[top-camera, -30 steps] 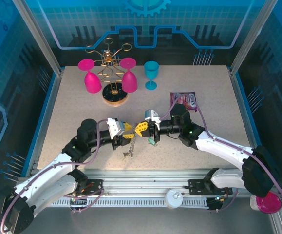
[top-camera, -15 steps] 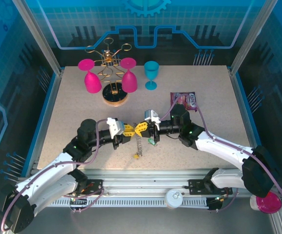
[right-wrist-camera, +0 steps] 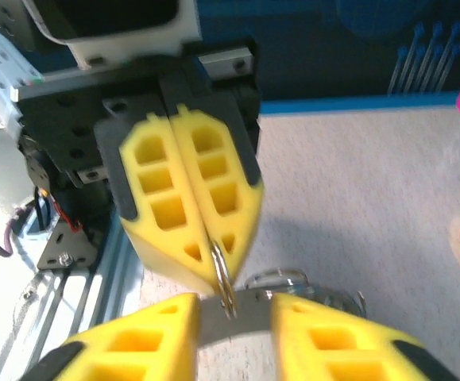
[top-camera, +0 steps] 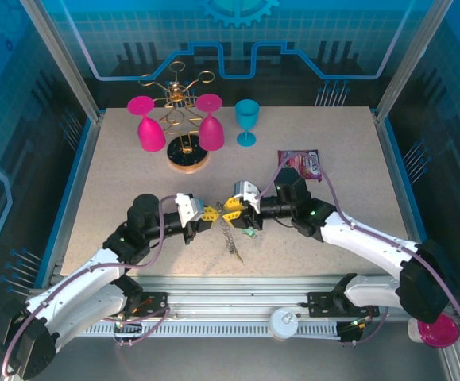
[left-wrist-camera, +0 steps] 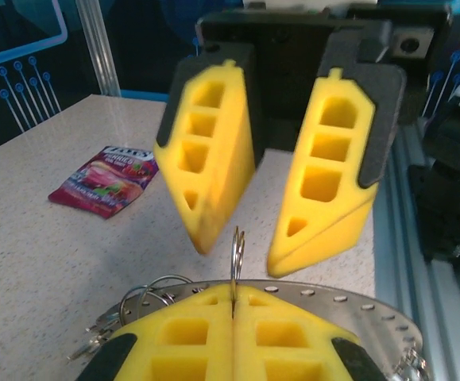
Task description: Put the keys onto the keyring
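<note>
My left gripper [top-camera: 207,213] [left-wrist-camera: 236,298] is shut on the keyring [left-wrist-camera: 234,248], pinching its thin double wire edge-on. A grey studded band [left-wrist-camera: 349,302] curves just beyond the fingers. From above, the keyring [top-camera: 231,236] slants down toward the table in front of both grippers. My right gripper [top-camera: 231,208] [right-wrist-camera: 233,305] faces the left one tip to tip and is open, its fingers standing either side of the wire [right-wrist-camera: 222,274] without touching it. Small keys [left-wrist-camera: 94,343] hang on wire loops at the lower left. A green key [top-camera: 249,232] lies under the right gripper.
A snack packet [top-camera: 301,164] [left-wrist-camera: 106,178] lies behind the right arm. At the back stand a wooden rack base [top-camera: 188,156] with pink glasses [top-camera: 147,127] and a teal glass [top-camera: 247,121]. The metal front rail [top-camera: 237,282] runs close below the grippers.
My left gripper has closed on the keyring and my right gripper has opened and let go of it. The hanging end swung right toward the table.
</note>
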Motion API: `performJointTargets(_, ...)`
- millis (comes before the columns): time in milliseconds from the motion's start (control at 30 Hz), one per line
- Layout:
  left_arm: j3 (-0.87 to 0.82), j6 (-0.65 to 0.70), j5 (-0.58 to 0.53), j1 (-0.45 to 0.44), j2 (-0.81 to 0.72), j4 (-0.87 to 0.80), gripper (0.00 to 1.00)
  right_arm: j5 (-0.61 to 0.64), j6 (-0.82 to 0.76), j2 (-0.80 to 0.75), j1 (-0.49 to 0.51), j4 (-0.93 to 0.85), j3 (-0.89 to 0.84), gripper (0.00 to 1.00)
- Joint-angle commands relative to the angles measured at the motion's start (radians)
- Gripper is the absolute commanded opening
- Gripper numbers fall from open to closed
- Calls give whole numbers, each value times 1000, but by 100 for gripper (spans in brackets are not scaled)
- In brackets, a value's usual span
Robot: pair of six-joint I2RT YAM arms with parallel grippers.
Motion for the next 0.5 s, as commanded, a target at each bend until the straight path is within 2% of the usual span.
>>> performJointTargets(0,84,111,-36,0,0,-121,0,140,-187,-23,11,-301,104,35)
performJointTargets(167,186,236,-56,-3,53,-324,0,246,-310,10,56,-471,205,35)
performJointTargets(467,259,295,-65,-16,98,-417,0,217,-315,71,104,-444,255,33)
